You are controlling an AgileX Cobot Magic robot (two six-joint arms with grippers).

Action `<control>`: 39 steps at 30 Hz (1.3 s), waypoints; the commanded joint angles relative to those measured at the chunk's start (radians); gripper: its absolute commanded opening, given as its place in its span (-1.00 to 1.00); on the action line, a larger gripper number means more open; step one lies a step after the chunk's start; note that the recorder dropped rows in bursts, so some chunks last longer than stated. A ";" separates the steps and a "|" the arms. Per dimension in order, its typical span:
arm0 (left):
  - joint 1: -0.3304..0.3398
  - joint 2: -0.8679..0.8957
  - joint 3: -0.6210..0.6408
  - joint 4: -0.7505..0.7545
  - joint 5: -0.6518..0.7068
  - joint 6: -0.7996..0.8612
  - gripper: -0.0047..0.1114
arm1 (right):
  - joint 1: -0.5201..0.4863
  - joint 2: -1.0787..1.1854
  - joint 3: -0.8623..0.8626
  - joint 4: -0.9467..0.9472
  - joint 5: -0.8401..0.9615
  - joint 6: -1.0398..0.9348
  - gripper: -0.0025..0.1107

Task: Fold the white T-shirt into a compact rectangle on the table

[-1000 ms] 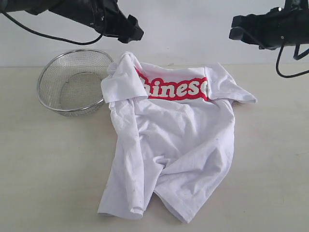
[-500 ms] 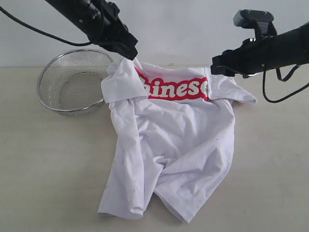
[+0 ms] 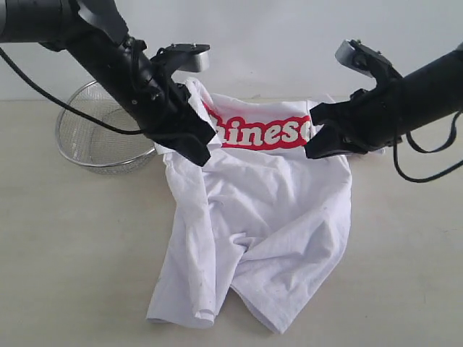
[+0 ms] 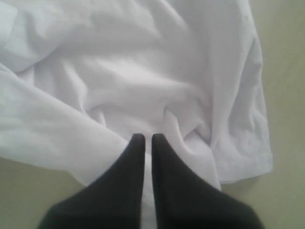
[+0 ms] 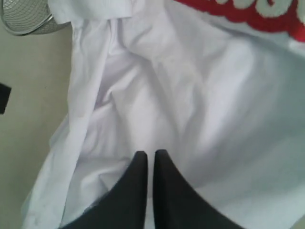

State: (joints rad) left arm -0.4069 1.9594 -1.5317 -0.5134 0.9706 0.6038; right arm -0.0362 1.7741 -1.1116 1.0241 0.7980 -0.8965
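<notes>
The white T-shirt [image 3: 268,210] lies crumpled on the table [image 3: 72,253], its red-outlined lettering at the far end and its hem bunched toward the near edge. My left gripper [image 3: 201,153] is shut, its tips above the shirt's left sleeve area. In the left wrist view the closed gripper [image 4: 144,138] points at wrinkled cloth [image 4: 143,71]. My right gripper [image 3: 311,148] is shut too, at the shirt's right side just below the lettering. The right wrist view shows it [image 5: 147,153] over smooth cloth [image 5: 200,95]. I see no fold lifted by either.
A round wire-mesh basket [image 3: 87,137] stands at the back left, partly behind my left arm; its rim [image 5: 24,19] also shows in the right wrist view. Bare tabletop surrounds the shirt on the left, right and near sides.
Both arms have come down from above the far edge to hover over the shirt's upper part. The shirt itself lies as it did before.
</notes>
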 commanded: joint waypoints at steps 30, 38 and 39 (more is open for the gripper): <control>-0.036 -0.278 0.549 -0.369 -0.160 0.085 -0.84 | 0.407 0.029 0.474 0.094 -0.385 0.100 -0.96; -0.036 -0.375 0.553 -0.345 -0.160 0.085 -0.84 | 0.405 0.029 0.474 -0.277 -0.389 0.451 -0.96; -0.036 -0.388 0.553 -0.335 -0.160 0.085 -0.84 | 0.405 0.029 0.474 -0.324 -0.392 0.489 -0.96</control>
State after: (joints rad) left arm -0.4384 1.6149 -0.9819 -0.8620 0.8177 0.6811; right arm 0.3698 1.7775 -0.6598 0.9084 0.4283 -0.5352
